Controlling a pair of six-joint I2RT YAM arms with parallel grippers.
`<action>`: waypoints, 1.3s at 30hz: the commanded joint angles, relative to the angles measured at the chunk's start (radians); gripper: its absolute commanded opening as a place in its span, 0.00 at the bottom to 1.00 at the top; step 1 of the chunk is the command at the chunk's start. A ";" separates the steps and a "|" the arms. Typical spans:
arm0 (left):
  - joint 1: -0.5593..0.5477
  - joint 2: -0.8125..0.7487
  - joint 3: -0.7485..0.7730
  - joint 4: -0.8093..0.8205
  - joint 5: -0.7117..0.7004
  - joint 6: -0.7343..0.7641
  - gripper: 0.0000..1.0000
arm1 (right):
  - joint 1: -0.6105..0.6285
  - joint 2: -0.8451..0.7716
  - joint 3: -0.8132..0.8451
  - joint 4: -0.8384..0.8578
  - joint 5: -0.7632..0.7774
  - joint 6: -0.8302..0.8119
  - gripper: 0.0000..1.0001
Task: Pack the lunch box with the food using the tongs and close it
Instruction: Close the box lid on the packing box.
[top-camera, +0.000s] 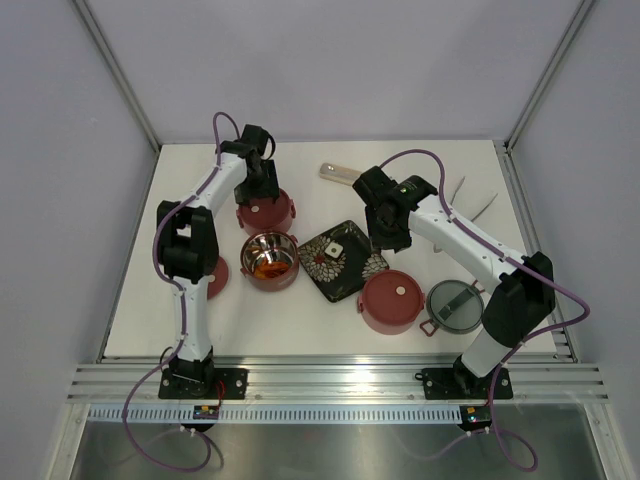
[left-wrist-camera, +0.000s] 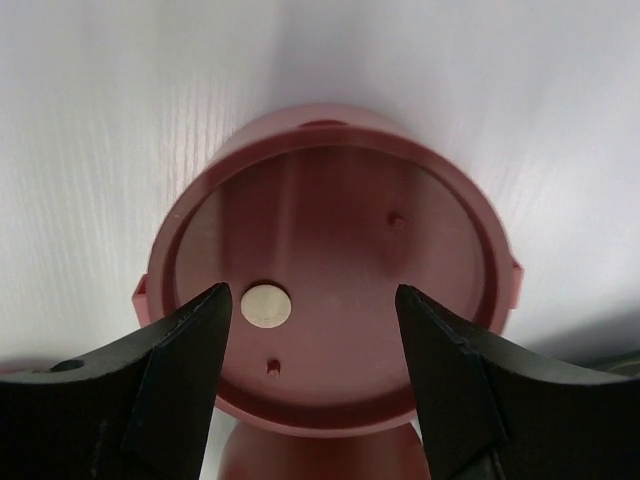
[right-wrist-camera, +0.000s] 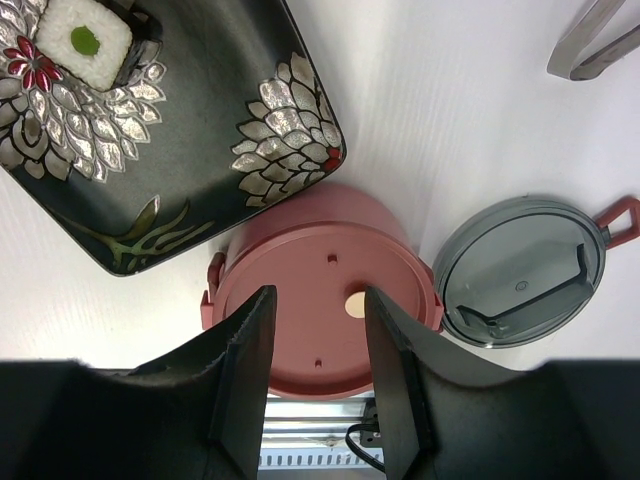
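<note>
The lunch box stands in parts. A lidded dusty-red bowl (top-camera: 266, 212) sits at the back left, and my left gripper (top-camera: 262, 186) hangs open just above its lid (left-wrist-camera: 330, 250), holding nothing. An open steel-lined bowl (top-camera: 283, 276) holds orange food (top-camera: 268, 263). A second lidded bowl (top-camera: 391, 300) stands front right beside the grey handled top lid (top-camera: 455, 305). My right gripper (top-camera: 390, 228) is open and empty over the plate's right edge; in its wrist view the gripper (right-wrist-camera: 320, 305) frames that bowl (right-wrist-camera: 320, 270) and the grey lid (right-wrist-camera: 520, 270). The tongs (top-camera: 472, 200) lie at the back right.
The black flower-patterned plate (top-camera: 350, 275) lies in the middle with a small white square (right-wrist-camera: 85, 40) on it. A translucent oblong case (top-camera: 338, 173) lies at the back. A flat red disc lid (top-camera: 218, 278) sits behind the left arm. White walls enclose three sides.
</note>
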 joint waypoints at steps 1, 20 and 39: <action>-0.022 0.054 -0.030 -0.046 -0.021 0.031 0.68 | 0.010 0.007 0.048 -0.022 0.026 -0.021 0.48; -0.058 -0.170 -0.125 0.071 0.007 0.024 0.68 | 0.010 -0.037 0.017 -0.025 0.038 0.013 0.48; -0.059 -0.169 -0.001 -0.038 -0.097 0.024 0.66 | 0.008 -0.097 -0.046 0.009 0.055 0.059 0.48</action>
